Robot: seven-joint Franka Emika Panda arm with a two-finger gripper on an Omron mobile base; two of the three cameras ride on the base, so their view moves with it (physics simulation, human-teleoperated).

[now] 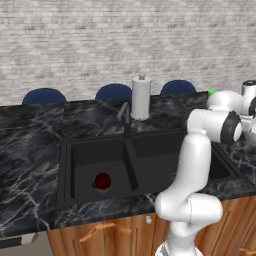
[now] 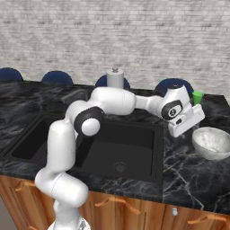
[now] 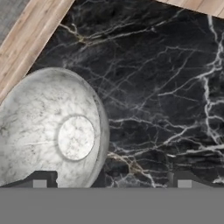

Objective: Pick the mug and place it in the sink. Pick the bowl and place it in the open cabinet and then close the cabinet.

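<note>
The light grey-white bowl (image 2: 212,143) sits upright on the black marble counter, right of the sink (image 2: 155,134). My hand (image 2: 185,117) hovers just above and left of it, tilted toward it. In the hand view the bowl (image 3: 52,131) lies at the left, and my gripper (image 3: 112,181) is open and holds nothing. Its left fingertip (image 3: 41,180) is over the bowl's inside, and the right one is over bare counter, so the bowl's near rim lies between them. The dark red mug (image 1: 102,181) rests in the sink's left basin (image 1: 80,150). Wooden cabinets are in view below the counter.
A small green cup (image 2: 197,97) stands on the counter behind the bowl. A paper towel roll (image 1: 141,97) and the black faucet (image 1: 125,119) rise behind the sink. Past the bowl, the counter's edge (image 3: 43,41) drops to brown wood.
</note>
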